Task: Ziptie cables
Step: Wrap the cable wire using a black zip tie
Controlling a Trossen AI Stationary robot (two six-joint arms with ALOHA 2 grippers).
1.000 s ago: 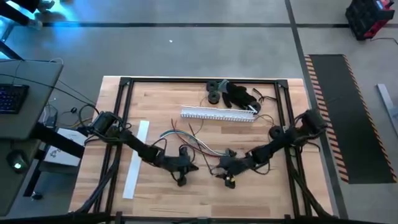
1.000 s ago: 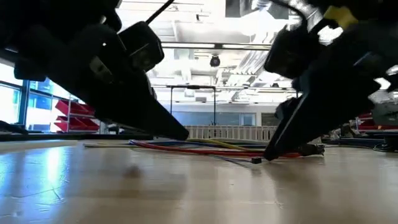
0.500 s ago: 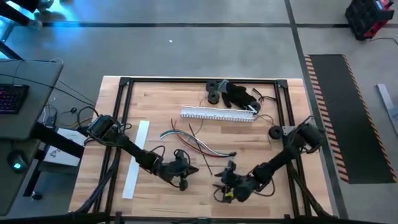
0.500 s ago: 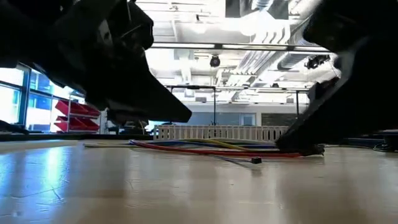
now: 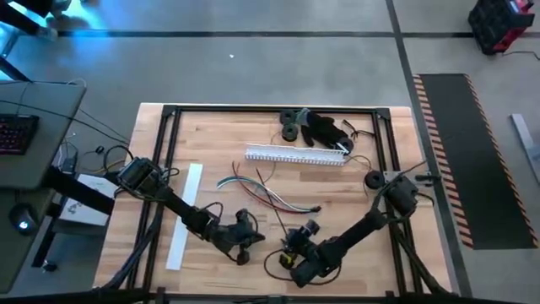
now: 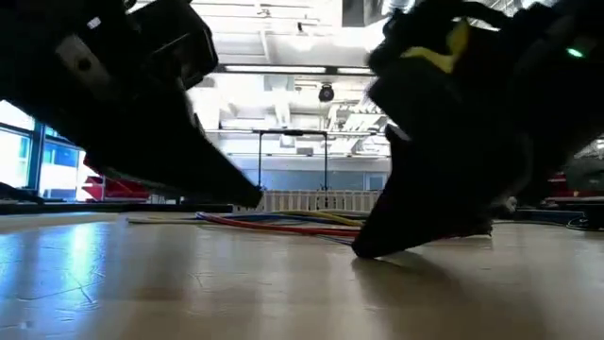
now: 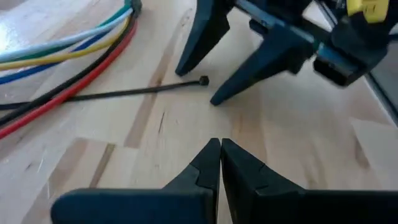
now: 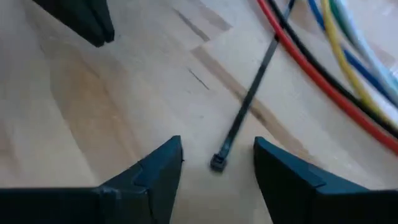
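While the zip tie [image 8: 249,102] lies flat on the table [image 5: 337,127], nothing is bundled yet.
step: picking up the tie; the right gripper [image 8: 217,163] has its fingers spread around the head end.
left gripper [image 7: 220,149]: fingers pressed together, empty, just beside, tips facing the right one.
cables [image 5: 266,192]: loose at table middle, tie's far end running under them.
next: likely lower, pinch the head without scraping wood.
room: bare wood near the front edge; 2 grippers close together, little space between them.

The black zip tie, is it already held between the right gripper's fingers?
No, the zip tie lies flat on the table, its head between the open right gripper fingers, untouched.
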